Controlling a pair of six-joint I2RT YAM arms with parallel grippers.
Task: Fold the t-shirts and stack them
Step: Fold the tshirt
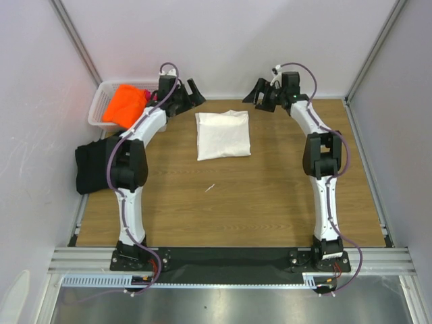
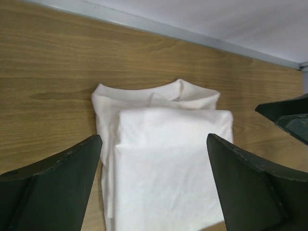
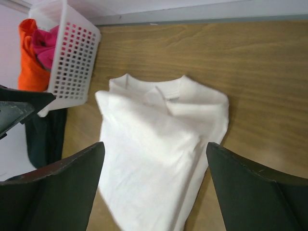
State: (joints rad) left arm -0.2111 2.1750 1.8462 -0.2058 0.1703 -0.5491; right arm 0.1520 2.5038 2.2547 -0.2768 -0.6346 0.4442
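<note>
White folded t-shirt (image 1: 223, 135) lies at the far middle of the wooden table (image 1: 270, 202), between the left gripper (image 1: 192, 94) and right gripper (image 1: 260, 94) — both spread wide, holding nothing — and its skewed top layer might slide open if a finger brushes it.

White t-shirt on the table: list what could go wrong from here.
1. The top layer of the white t-shirt lies skewed and loose. The open left gripper or right gripper, both close by, could snag and unfold it.
2. The black t-shirt lies at the left edge of the table, beside the left arm. It may slip off or get dragged.
</note>
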